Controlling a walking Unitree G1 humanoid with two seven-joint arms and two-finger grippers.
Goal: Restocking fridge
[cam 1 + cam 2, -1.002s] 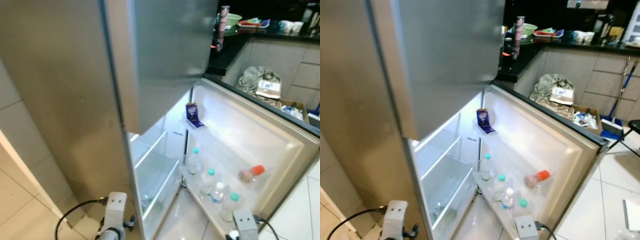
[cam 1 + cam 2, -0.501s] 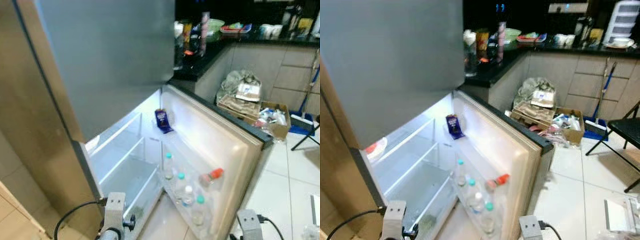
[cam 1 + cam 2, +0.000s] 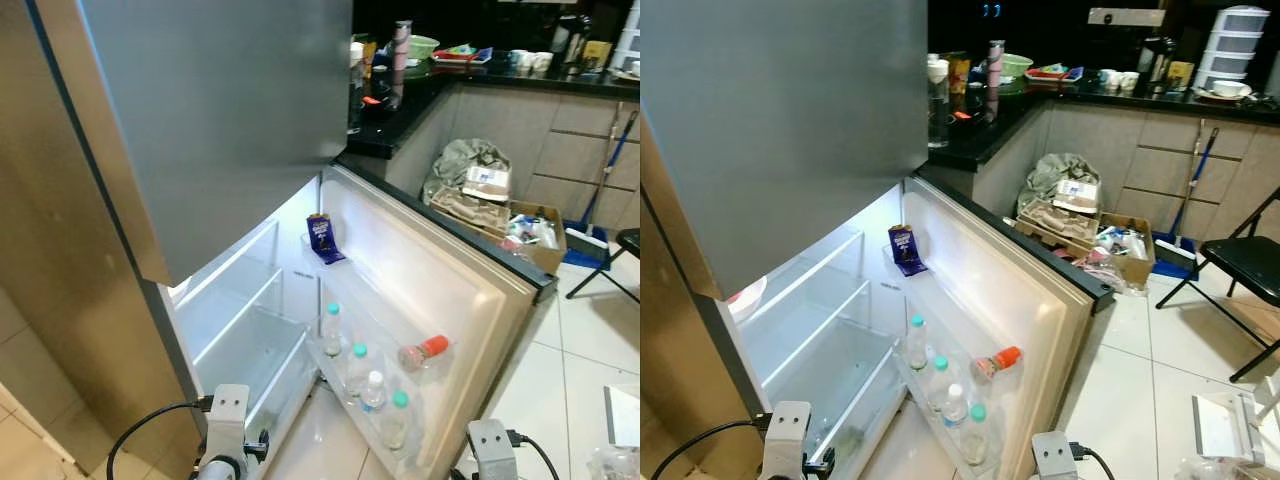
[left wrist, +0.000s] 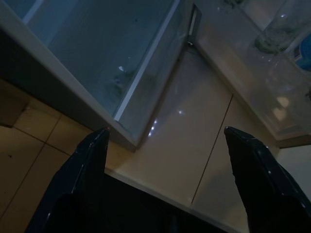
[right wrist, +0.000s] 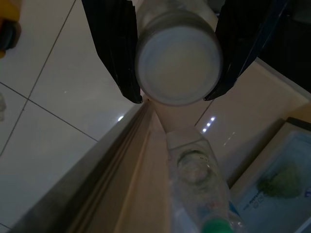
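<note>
White-capped bottle [image 5: 178,63] pinched in the right gripper [image 5: 175,53] jaws, cap toward the wrist camera; left gripper [image 4: 165,141] jaws spread.

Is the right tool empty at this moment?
No, the right tool is closed on a white-capped bottle, with one black finger on each side of it.

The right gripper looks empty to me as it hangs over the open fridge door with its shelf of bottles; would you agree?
Not quite: the right gripper is not empty. The right wrist view shows its fingers closed on a bottle with a white cap. The rest holds: it hangs over the open fridge door and its shelf of bottles.
</note>
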